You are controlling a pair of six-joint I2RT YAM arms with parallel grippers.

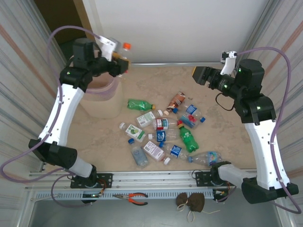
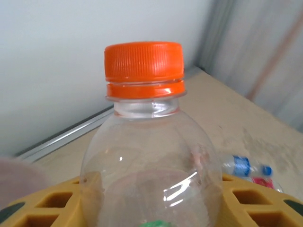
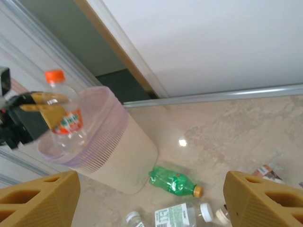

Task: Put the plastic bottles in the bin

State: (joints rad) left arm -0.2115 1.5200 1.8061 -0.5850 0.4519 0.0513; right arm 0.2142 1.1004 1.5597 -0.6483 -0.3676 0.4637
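Clear plastic bottle with an orange cap [image 2: 151,156]: was pinched upright between the yellow fingers of the left gripper [image 1: 120,60], raised close by the rim of the tall beige ribbed bin with translucent pink liner [image 1: 102,106]. Right gripper [image 1: 197,74]: was spread wide and empty, above the beige stone-patterned table [image 1: 227,123]. Other plastic bottles [image 1: 165,132], clear and green: lay scattered on the table beside the bin.

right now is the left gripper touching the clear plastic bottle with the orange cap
Touching: in the right wrist view the left gripper clamps the clear orange-capped bottle between its yellow fingers.
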